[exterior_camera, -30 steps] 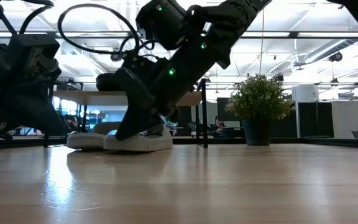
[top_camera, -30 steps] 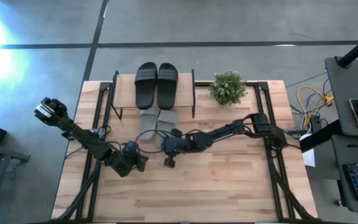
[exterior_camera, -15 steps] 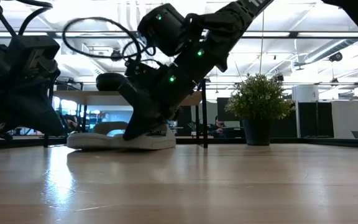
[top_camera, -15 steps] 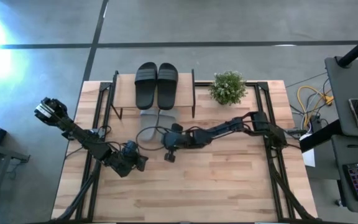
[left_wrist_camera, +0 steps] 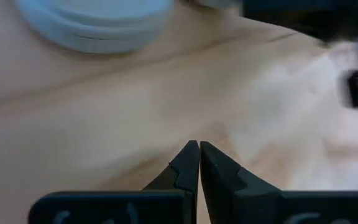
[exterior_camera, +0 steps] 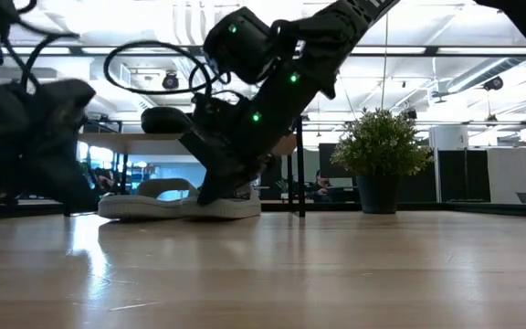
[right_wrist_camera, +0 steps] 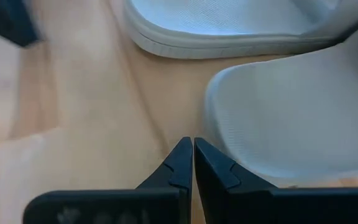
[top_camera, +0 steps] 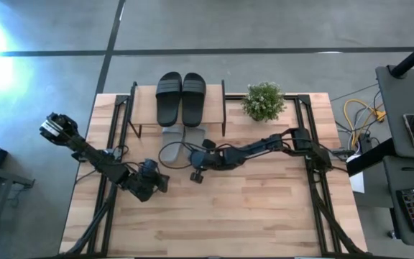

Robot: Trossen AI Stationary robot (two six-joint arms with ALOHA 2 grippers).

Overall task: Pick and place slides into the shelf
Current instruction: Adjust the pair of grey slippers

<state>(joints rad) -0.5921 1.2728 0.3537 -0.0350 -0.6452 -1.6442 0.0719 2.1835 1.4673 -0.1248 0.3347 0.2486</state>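
The black slides (top_camera: 182,98) lie side by side on the shelf's top board (top_camera: 144,101). The two light grey slides (top_camera: 171,137) (top_camera: 195,134) rest sole-down on the table, toes under the shelf, heels sticking out toward the near edge. My right gripper (top_camera: 198,148) (right_wrist_camera: 189,144) is shut. It sits low at the heel of the right-hand grey slide (right_wrist_camera: 278,118). The other grey slide (right_wrist_camera: 229,25) lies just beyond it. My left gripper (top_camera: 164,179) (left_wrist_camera: 199,147) is shut and hovers over bare table, near of the left grey slide's heel (left_wrist_camera: 98,25). My right gripper's shut fingers (exterior_camera: 213,187) come slanting down from the right beside the heel end (right_wrist_camera: 213,124) of the right-hand grey slide. That slide lies flat on the table. I cannot tell whether the fingers touch it.
A small potted plant (top_camera: 264,101) (exterior_camera: 382,146) stands on the table right of the shelf. The shelf's black side frames (top_camera: 223,108) flank the slides. Bare wooden tabletop (top_camera: 250,208) spreads toward the near edge. Desks and cables stand off the table's right side.
My right gripper has moved toward the far edge, in toward the shelf. The right-hand grey slide has slid along the table with it, deeper under the shelf. My left gripper has drawn back a little toward the table's left and far side.
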